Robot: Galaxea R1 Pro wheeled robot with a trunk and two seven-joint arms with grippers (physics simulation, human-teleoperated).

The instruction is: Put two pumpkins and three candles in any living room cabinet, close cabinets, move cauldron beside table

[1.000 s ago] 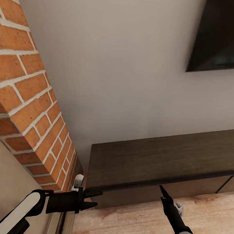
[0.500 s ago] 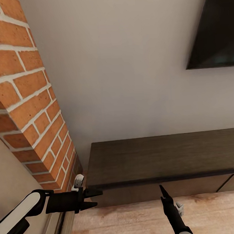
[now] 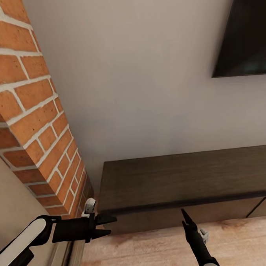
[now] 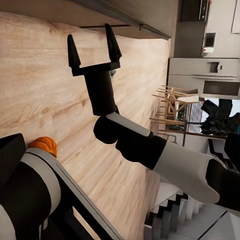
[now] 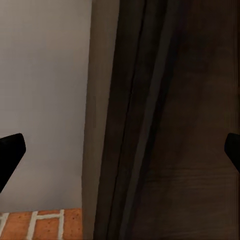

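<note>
The long dark-brown cabinet runs along the wall, and the drawer fronts in sight sit flush. My left gripper is open and empty, level with the cabinet's left front corner beside the brick column. My right gripper hovers just in front of the cabinet front, fingers pointing at it. The left wrist view shows the right gripper open with nothing in it. One orange pumpkin lies on the wooden floor, half hidden behind my own body. In the right wrist view the cabinet is very close.
A brick column stands close on the left. A dark TV hangs on the wall above the cabinet. Wooden floor lies in front. Far back in the left wrist view are wooden chairs and kitchen appliances.
The whole head picture has slid up a little, so the camera moved. Both grippers keep their places and stay open.
</note>
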